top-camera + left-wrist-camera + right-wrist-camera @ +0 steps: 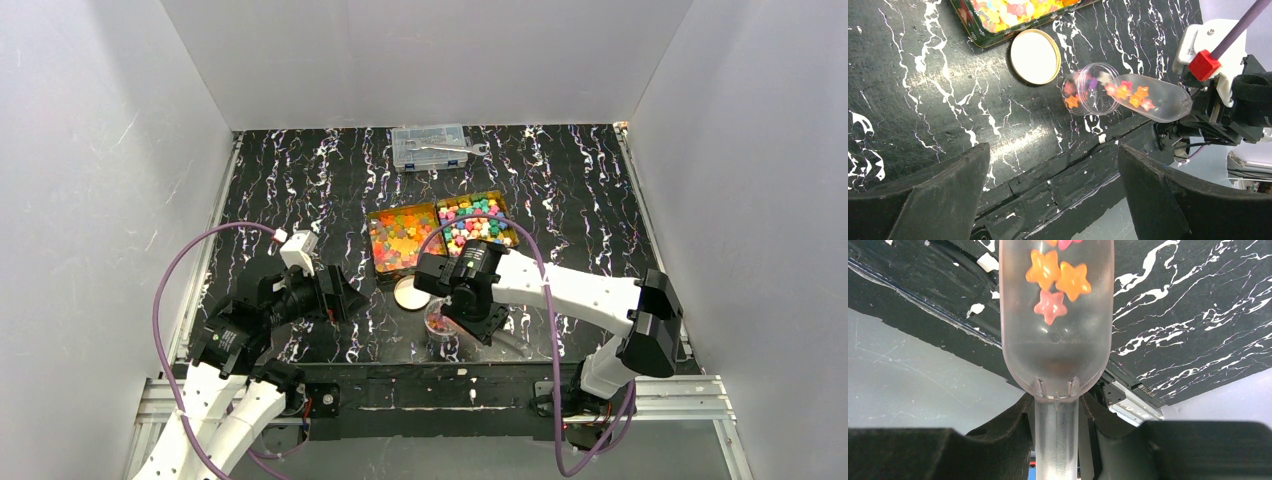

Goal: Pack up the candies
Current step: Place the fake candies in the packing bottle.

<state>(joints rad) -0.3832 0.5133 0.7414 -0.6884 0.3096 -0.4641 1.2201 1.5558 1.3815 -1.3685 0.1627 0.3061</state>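
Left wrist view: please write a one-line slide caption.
Clear scoop holding star candies at the mouth of a small clear jar, lid nearby.

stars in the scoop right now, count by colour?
Orange stars: 3
Pink stars: at least 3
Total in the scoop: at least 6
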